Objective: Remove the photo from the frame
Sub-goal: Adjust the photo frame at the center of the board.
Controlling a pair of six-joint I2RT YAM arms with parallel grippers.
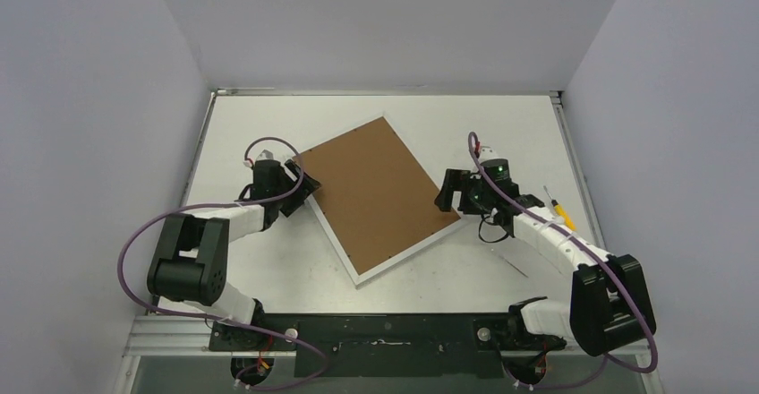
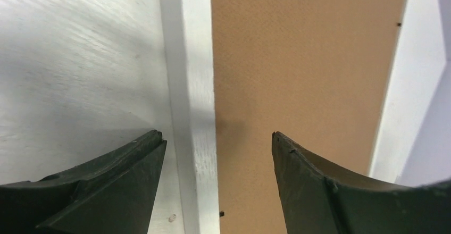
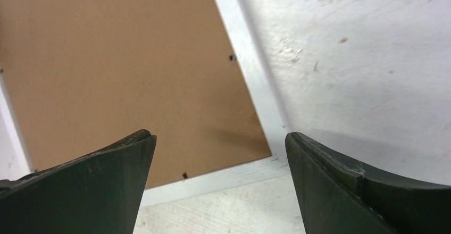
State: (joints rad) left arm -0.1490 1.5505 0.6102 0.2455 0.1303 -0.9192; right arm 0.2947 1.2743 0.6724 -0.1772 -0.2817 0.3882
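The frame [image 1: 376, 195] lies face down and skewed on the table, its brown fibreboard back up inside a narrow white border. The photo is hidden. My left gripper [image 1: 300, 184] is open at the frame's left edge; in the left wrist view the white border [image 2: 194, 111] and the brown back [image 2: 298, 69] run between its spread fingers [image 2: 217, 138]. My right gripper [image 1: 452, 195] is open at the frame's right corner, which shows between its fingers [image 3: 219, 138] in the right wrist view, brown back [image 3: 122, 80] to the left. Neither holds anything.
A yellow-handled tool [image 1: 560, 209] lies on the table to the right of the right arm. Small dark tabs [image 3: 232, 58] sit along the inner edge of the frame's back. Grey walls close in the table on the left, right and far sides.
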